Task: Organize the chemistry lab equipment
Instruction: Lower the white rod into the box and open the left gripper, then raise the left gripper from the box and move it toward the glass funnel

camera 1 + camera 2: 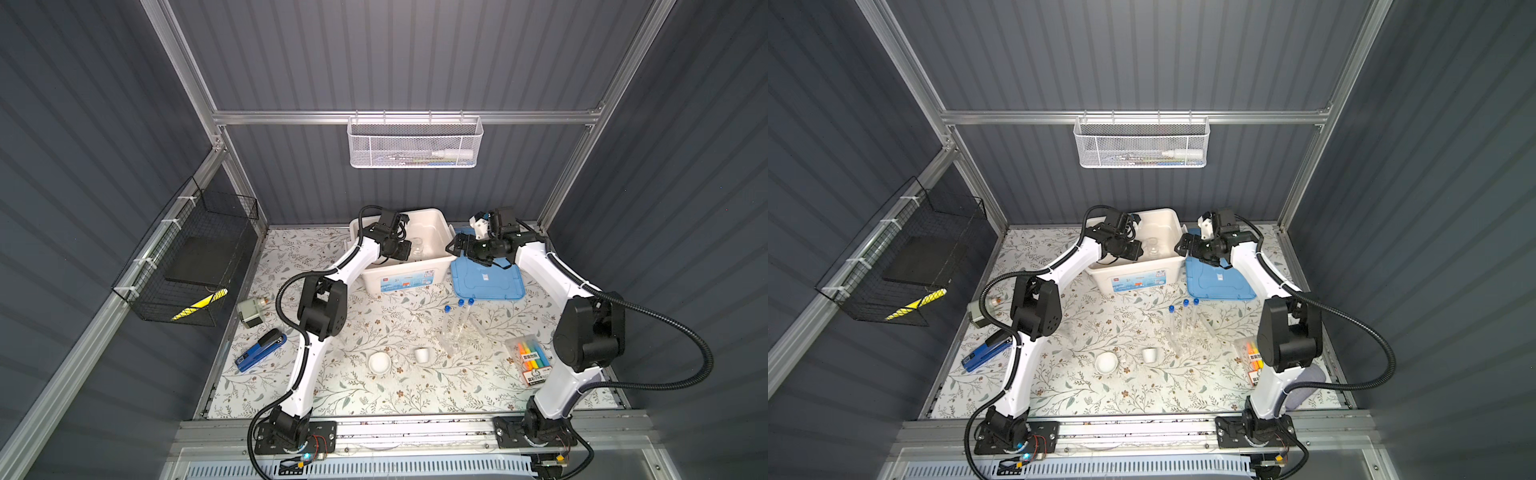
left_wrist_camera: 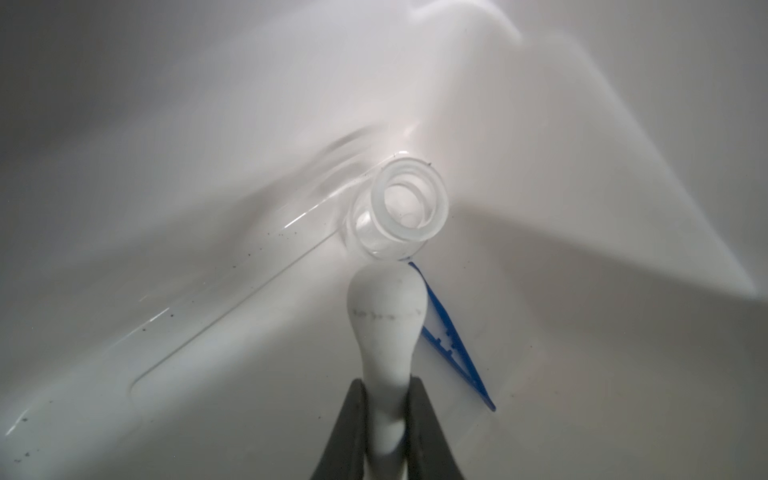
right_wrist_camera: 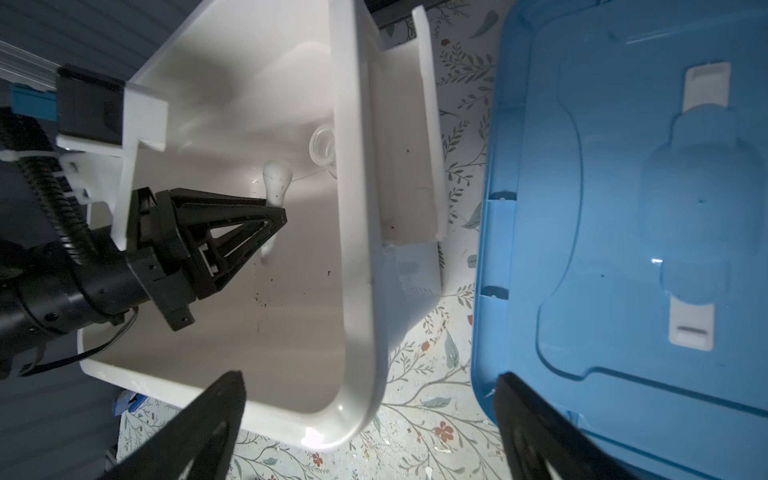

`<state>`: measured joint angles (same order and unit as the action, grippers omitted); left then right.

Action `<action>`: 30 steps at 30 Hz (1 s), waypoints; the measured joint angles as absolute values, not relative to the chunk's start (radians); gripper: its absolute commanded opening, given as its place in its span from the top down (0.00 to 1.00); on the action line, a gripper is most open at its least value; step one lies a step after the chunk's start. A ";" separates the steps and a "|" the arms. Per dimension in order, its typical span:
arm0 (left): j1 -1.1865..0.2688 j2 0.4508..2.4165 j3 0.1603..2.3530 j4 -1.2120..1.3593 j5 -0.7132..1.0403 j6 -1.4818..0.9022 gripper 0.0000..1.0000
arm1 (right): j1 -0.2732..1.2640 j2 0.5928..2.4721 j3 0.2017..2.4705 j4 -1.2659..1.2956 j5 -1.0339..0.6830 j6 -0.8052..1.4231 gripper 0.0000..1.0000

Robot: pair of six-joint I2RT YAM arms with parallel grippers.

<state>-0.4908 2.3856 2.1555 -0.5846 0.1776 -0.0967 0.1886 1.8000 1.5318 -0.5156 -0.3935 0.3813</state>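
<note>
Hazards:
- The left hand [image 2: 386, 386] is clamped on the thin handle of the white pestle [image 2: 386, 307], down inside the white storage bin [image 3: 353, 208] at the far edge of the bench.
- The pestle's bulbous head sits just beside the mouth of the small glass flask [image 2: 409, 203], which lies on the bin floor. Letting go here, or pushing further in, could knock ceramic against glass and chip the neck.
- A grip this far down the handle may let the heavy head swing.
- The blue tweezers [image 2: 453, 336] lie under the likely drop point and could get pinned.
- The right hand [image 3: 368, 376] hangs with its jaws wide apart and empty, over the gap between the bin and the blue lid [image 1: 486, 278]. It is close to the left arm, so the two could clash.

Hard to see:
- Whether the pestle touches the flask or the bin floor cannot be told.
- The flask's body nearly vanishes against the white plastic.
- The pestle covers part of the tweezers.
- The clear rack [image 1: 457, 332] under the blue-capped test tubes [image 1: 461, 316], mid-bench, is barely traceable on the floral surface.
</note>
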 measured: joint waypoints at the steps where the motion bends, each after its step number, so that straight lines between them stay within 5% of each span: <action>1: -0.490 2.394 2.156 -0.588 0.177 -0.096 0.94 | 0.189 1.801 1.532 -0.516 -0.394 0.382 0.05; 13: -0.489 2.436 2.156 -0.617 0.177 -0.096 0.91 | 0.189 1.802 1.532 -0.516 -0.397 0.385 0.05; 24: -0.489 2.436 2.135 -0.613 0.178 -0.096 0.70 | 0.189 1.802 1.532 -0.510 -0.398 0.387 0.04; 30: -0.489 2.435 2.123 -0.605 0.185 -0.095 0.49 | 0.189 1.799 1.523 -0.489 -0.398 0.395 0.04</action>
<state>-0.4889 2.4348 2.1231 -0.6048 0.1848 -0.0948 0.1886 1.7992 1.5227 -0.4892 -0.3977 0.3954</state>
